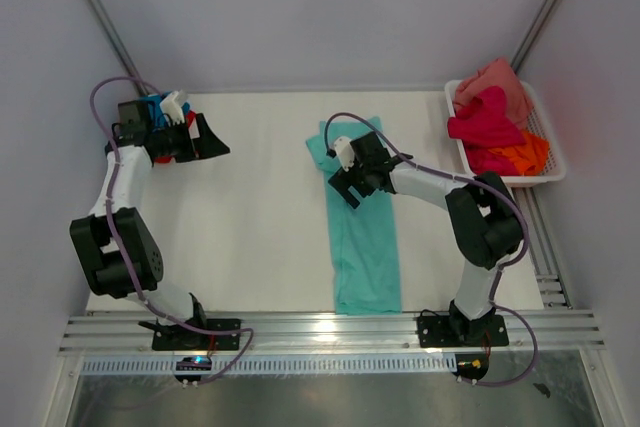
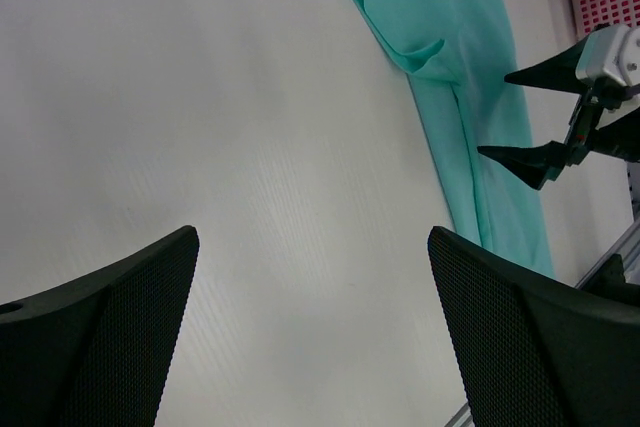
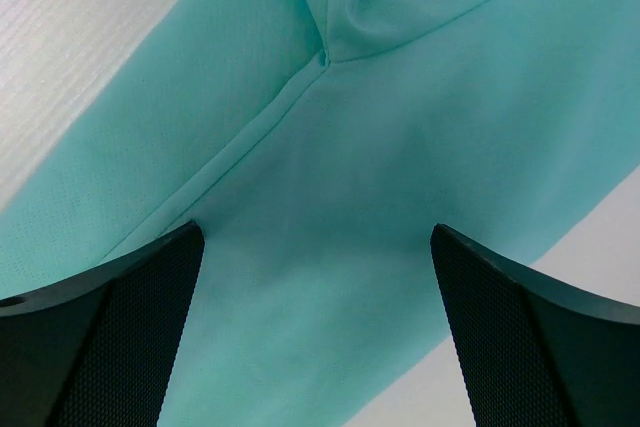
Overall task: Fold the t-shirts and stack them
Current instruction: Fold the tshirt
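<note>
Mint tee (image 1: 367,247) lies folded into a long narrow strip on the worktop (image 1: 260,217), long axis running near edge to far edge. Right claw (image 1: 345,192) hovers directly over its far half, jaws wide, nothing held. Left claw (image 1: 212,139) is also open and empty, well apart at far left. Right arm looks better placed for the next fold.

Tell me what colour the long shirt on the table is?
Mint teal; the shirt shows best in the right wrist view.
</note>
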